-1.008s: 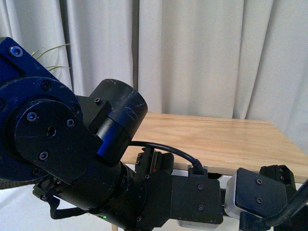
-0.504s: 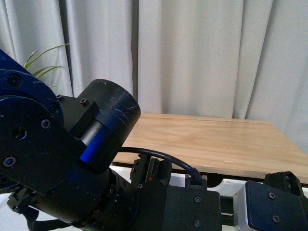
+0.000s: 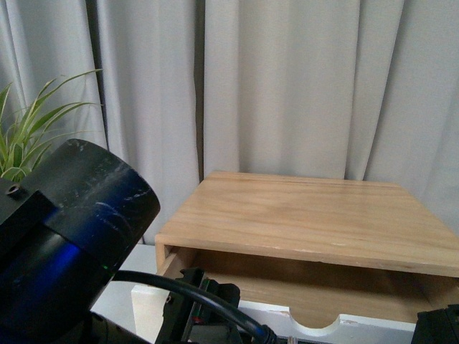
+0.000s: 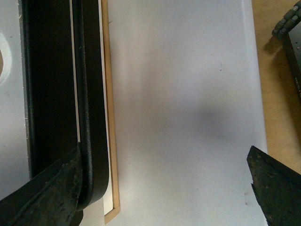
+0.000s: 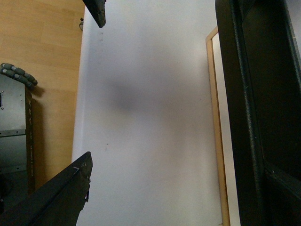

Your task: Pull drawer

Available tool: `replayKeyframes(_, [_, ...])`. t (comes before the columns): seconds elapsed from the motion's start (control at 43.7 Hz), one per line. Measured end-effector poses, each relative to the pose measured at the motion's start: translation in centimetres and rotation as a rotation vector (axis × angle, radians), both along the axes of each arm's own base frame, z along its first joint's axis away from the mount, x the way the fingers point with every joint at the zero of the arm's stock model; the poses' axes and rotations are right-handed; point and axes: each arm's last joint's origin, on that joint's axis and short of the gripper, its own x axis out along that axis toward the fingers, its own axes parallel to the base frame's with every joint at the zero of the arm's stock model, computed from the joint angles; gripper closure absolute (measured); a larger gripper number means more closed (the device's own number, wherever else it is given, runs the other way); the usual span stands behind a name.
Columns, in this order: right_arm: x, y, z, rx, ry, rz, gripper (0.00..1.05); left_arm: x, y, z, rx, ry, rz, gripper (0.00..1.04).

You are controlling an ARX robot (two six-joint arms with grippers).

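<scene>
My left gripper (image 4: 163, 150) is released, one finger (image 4: 47, 193) beside the long black bar handle (image 4: 91, 94) of the white-fronted light-wood drawer (image 3: 380, 327), standing partly out at six o'clock; my right gripper (image 5: 94, 89) is released too.

Drawer (image 3: 380, 327) projecting forward beneath cabinet top (image 3: 315, 211); plant (image 3: 25, 140) left of cabinet; curtain (image 3: 287, 86) behind both; left arm (image 3: 72, 229) nearest camera, before drawer's left end.

The left pincer (image 4: 163, 157) gapes wide, one finger (image 4: 42, 193) just beside the black handle (image 4: 91, 94) of the drawer (image 4: 9, 141).
</scene>
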Motion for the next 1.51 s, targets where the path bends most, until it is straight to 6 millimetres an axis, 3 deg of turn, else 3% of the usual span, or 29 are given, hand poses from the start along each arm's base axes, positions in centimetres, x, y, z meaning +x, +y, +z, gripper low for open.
replayKeyframes(0.229, [-0.6, -0.3, 0.3, 0.047, -0.047, -0.036, 0.09, -0.8, 0.4, 0.6, -0.111, -0.078, 0.015, 0.06])
replayKeyframes(0.366, [-1.0, -1.3, 2.2, 0.094, -0.125, -0.077, 0.09, -1.6, 0.9, 1.0, -0.178, -0.114, 0.04, 0.06])
replayKeyframes(0.664, [-2.5, -3.4, 4.7, 0.18, -0.292, -0.21, 0.09, -3.9, 2.4, 4.9, -0.435, -0.331, 0.175, 0.06])
replayKeyframes(0.87, [-3.5, -4.8, 6.1, 0.273, -0.418, -0.41, 0.09, -5.2, 6.1, 7.4, -0.647, -0.522, 0.457, 0.06])
replayKeyframes(0.939, [-4.3, -5.6, 6.2, 0.313, -0.432, -0.506, 0.09, -5.7, 8.0, 7.9, -0.718, -0.566, 0.624, 0.06])
replayKeyframes(1.053, [-5.7, -6.5, 5.8, 0.359, -0.44, -0.602, 0.09, -7.5, 10.4, 7.4, -0.799, -0.512, 0.857, 0.06])
replayKeyframes(1.328, [-8.7, -7.1, 4.1, 0.461, -0.41, -0.784, 0.09, -12.0, 12.3, 4.6, -0.943, -0.309, 1.168, 0.06])
replayKeyframes(1.511, [-9.0, -7.4, 3.9, 0.536, -0.387, -0.874, 0.09, -11.6, 12.4, 3.3, -1.005, -0.266, 1.277, 0.06])
